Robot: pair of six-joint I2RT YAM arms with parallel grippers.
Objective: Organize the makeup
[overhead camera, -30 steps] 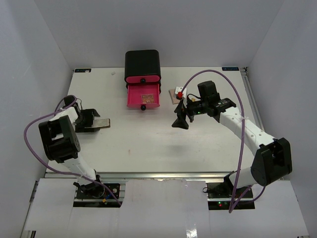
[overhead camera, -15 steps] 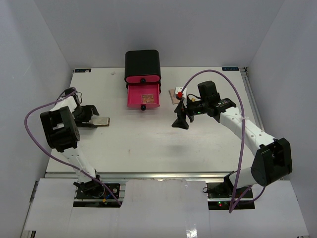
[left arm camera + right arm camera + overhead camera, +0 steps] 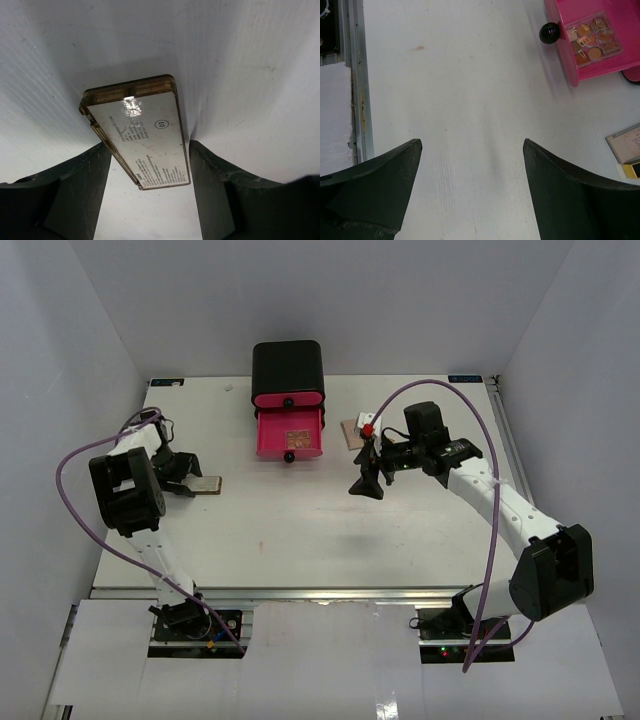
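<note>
Black plastic, left fingers [image 3: 75, 190]: parted about three-quarters, one on each side of the flat tan compact [image 3: 142, 135], which lies label side up. A sliver of counter shows between one finger and the compact. The other finger stands right at the compact's edge, so no firm grip can be claimed.

Compact: flat on the white counter [image 3: 300, 530] at the far left, well apart from the black box [image 3: 287, 365].

Right fingers [image 3: 370, 185]: spread wide with nothing between them, over bare counter to the right of the open pink drawer [image 3: 565, 55].

Drawer: the lower one, pulled out, with the square pink-brown eyeshadow palette [image 3: 592, 40] lying inside.

Step in hand, by judgement: taking up the compact so it can be stowed in the drawer.

Next move calls for: closing squarely on the compact's long edges, low enough to catch so thin a body. Then a level lift and a carry across to the drawer, setting the compact down beside the palette.
</note>
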